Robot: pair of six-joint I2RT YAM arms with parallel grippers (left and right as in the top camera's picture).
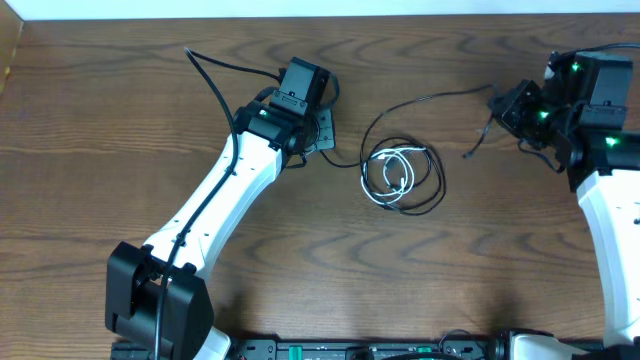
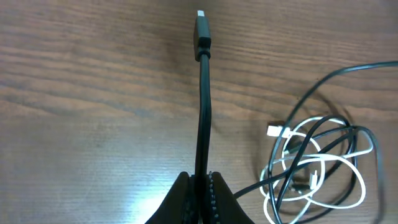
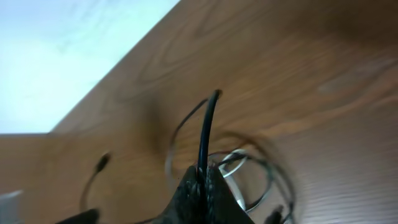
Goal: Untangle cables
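My left hand [image 2: 200, 182] is clenched on the black cable [image 2: 203, 112] just behind its plug [image 2: 201, 30], a small dark rectangular block with a silvery tip. My right hand [image 3: 202, 179] is pinched shut on another stretch of that same thin, smooth, round cord. I count two cables, the black one and a white cable [image 1: 398, 176], lying between my two hands on the brown wood-grain counter [image 1: 120, 120] as one loose coil [image 1: 402, 178], the white loops nested inside the black ones and a small white plug [image 2: 275, 130] at the coil's edge.
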